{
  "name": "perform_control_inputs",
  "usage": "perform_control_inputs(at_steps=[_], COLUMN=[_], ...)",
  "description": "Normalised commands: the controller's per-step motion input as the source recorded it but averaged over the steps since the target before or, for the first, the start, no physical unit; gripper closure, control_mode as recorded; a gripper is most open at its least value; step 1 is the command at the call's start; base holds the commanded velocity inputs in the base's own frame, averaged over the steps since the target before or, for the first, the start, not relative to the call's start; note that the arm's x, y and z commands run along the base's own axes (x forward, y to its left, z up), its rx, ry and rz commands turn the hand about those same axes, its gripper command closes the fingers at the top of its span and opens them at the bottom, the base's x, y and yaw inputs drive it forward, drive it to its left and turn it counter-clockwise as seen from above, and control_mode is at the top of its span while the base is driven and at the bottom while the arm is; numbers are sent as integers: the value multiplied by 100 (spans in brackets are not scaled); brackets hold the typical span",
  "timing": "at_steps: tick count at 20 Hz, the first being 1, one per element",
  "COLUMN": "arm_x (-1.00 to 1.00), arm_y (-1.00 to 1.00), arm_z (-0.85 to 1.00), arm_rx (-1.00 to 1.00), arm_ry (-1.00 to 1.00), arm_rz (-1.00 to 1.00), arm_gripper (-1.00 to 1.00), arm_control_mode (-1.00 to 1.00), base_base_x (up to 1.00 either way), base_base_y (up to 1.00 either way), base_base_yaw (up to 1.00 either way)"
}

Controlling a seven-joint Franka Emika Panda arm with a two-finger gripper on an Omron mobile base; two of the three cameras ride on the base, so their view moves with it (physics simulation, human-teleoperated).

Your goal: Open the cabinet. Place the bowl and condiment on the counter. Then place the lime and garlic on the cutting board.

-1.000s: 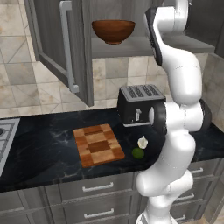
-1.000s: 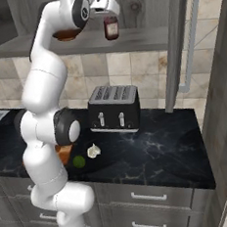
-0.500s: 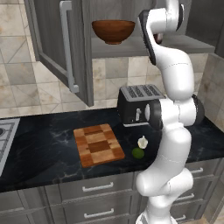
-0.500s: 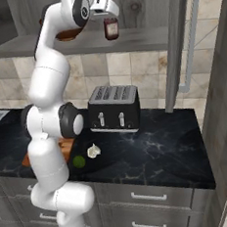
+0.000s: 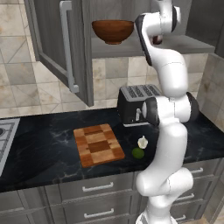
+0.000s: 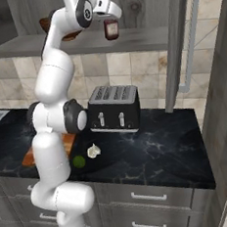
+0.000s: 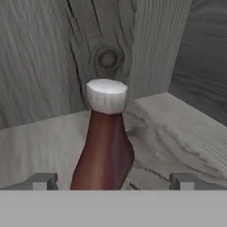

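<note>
The cabinet (image 5: 57, 48) stands open, both doors swung wide. On its shelf sits the reddish-brown bowl (image 5: 113, 30), also seen behind my arm (image 6: 52, 24). The small dark red condiment (image 6: 111, 29) with a white cap stands upright on the same shelf to the bowl's right. My gripper (image 7: 111, 181) is open, its tips set wide on either side of the condiment without touching it. Down on the black counter (image 5: 43, 153) lie the checkered cutting board (image 5: 98, 144), the garlic (image 5: 142, 142) and the lime (image 5: 138, 152), both just right of the board.
A black toaster (image 5: 133, 105) stands at the back of the counter under the shelf. A stove corner (image 5: 4, 135) shows at far left. The right cabinet door (image 6: 177, 45) hangs open over the counter's right part. Grey drawers run below the counter.
My arm's elbow and lower links have swung round while the hand stayed up by the condiment. The jaws stayed open; nothing on the shelf or counter moved.
</note>
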Motion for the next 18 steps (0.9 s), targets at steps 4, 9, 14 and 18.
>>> perform_control_inputs(at_steps=[4, 9, 14, 18], arm_x=[36, 42, 33, 8], arm_y=[0, 0, -6, -42], arm_z=[0, 0, 0, 0], arm_rx=[0, 0, 0, 3], arm_ry=[0, 0, 1, 5], arm_rz=[-8, -7, -7, -8], arm_gripper=[-100, -100, 100, 100], arm_control_mode=[-100, -100, -100, -100], base_base_x=[0, 0, 0, 0], base_base_y=[0, 0, 0, 0], base_base_yaw=[0, 0, 0, 0])
